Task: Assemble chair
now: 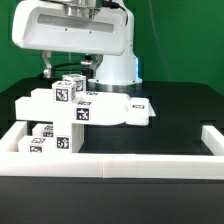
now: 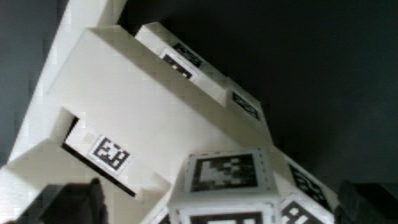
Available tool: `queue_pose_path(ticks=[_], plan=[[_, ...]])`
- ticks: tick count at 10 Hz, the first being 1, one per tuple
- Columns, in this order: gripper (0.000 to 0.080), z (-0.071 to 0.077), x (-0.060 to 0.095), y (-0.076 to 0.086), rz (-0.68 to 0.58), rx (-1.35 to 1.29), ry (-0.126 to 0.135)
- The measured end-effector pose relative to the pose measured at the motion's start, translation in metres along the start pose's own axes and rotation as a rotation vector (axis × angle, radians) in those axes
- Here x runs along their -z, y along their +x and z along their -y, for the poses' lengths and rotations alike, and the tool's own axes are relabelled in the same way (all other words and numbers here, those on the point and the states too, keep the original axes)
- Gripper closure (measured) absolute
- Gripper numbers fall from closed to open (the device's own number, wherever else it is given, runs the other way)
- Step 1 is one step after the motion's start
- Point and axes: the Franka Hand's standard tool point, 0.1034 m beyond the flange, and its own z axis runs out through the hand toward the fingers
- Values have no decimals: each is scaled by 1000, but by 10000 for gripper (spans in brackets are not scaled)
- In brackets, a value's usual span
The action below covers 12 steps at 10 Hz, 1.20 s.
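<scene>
White tagged chair [image 1: 75, 108] parts cluster at centre-left of the exterior frame on the black worktop [image 1: 170, 125]; the tool [image 2: 205, 205] spreads wide, holding nothing.

Chair parts [image 1: 72, 112] crowd the desk [image 1: 180, 110] on the exterior view's left; its right lies open, border rail [image 1: 120, 165] fencing the front

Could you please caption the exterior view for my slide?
Open pincer hovers above white tagged chair parts on the black table.
</scene>
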Motion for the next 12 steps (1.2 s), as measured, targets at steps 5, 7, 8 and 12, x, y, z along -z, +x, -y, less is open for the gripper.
queue_pose_path(ticks=[5,7,8,12], plan=[[165,2,0,3,-1,-9,0],[515,1,0,2,-1,-10,0],[511,1,0,2,-1,-47,0],[511,2,0,3,-3,-282,2]])
